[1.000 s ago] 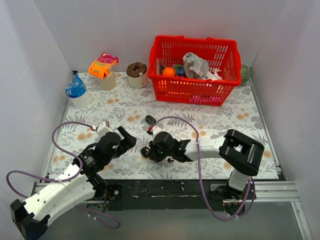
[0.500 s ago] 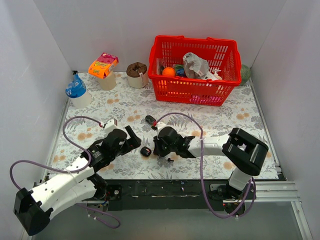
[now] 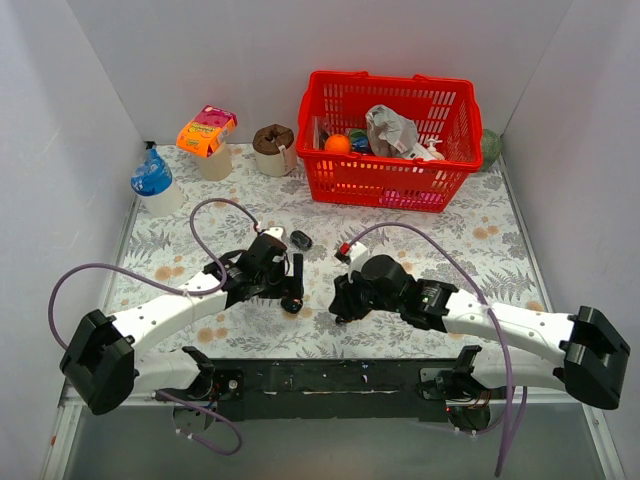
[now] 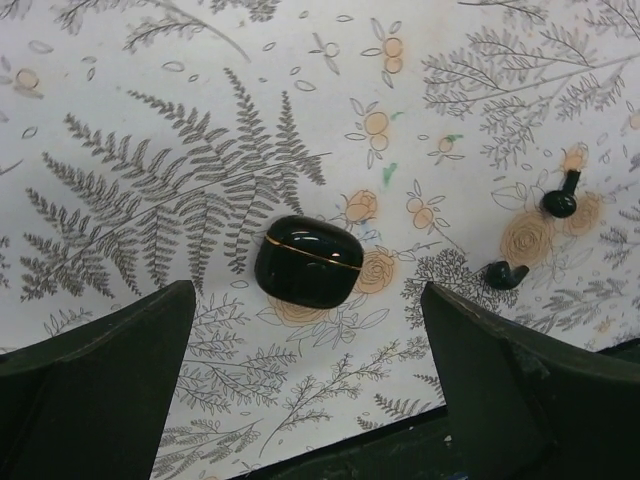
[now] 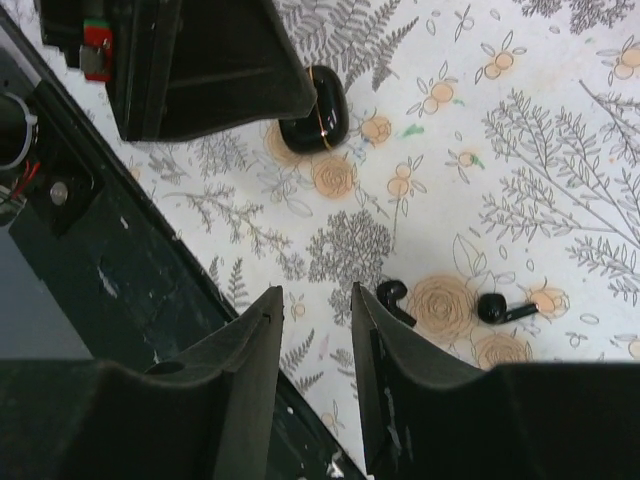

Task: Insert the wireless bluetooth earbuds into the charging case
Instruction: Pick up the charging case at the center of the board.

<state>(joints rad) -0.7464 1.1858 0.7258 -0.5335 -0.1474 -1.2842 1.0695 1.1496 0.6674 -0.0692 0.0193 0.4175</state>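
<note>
left claw [image 4: 307, 289] spread above charging case [image 4: 308, 261] | right claw [image 5: 317, 295] ajar | earbuds [image 4: 505, 274] loose

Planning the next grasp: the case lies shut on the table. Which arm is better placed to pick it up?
Left. The left end effector hangs open over the case, which lies centred between its fingers. The right end effector sits beside the earbuds, farther from the case.
</note>
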